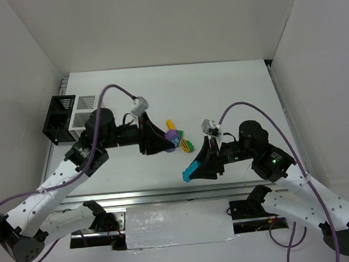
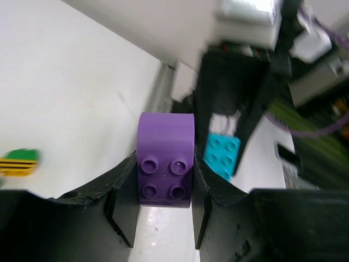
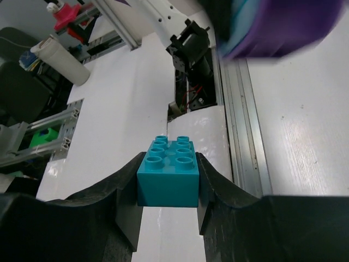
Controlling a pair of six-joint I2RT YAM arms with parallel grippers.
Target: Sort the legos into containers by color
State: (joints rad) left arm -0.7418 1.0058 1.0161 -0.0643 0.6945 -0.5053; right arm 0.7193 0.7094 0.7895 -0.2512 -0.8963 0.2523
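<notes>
right claw [image 1: 194,170]: teal brick [image 1: 189,174] held | black bin [image 1: 55,121], white bin [image 1: 84,105]: adjoining, left

White walls [image 1: 155,24] enclose the white table [image 1: 231,91]; possibly a chair [image 3: 19,95] beyond.

You have a purple brick [image 2: 165,164] at the centre of the left wrist view and a teal brick [image 3: 167,173] mid-frame in the right wrist view. Near the middle of the top view you see a yellow brick [image 1: 170,125] and a green brick [image 1: 187,145] with yellow-and-black stripes. At upper left stand a black bin [image 1: 54,124] and a white bin [image 1: 81,121], both slatted.
</notes>
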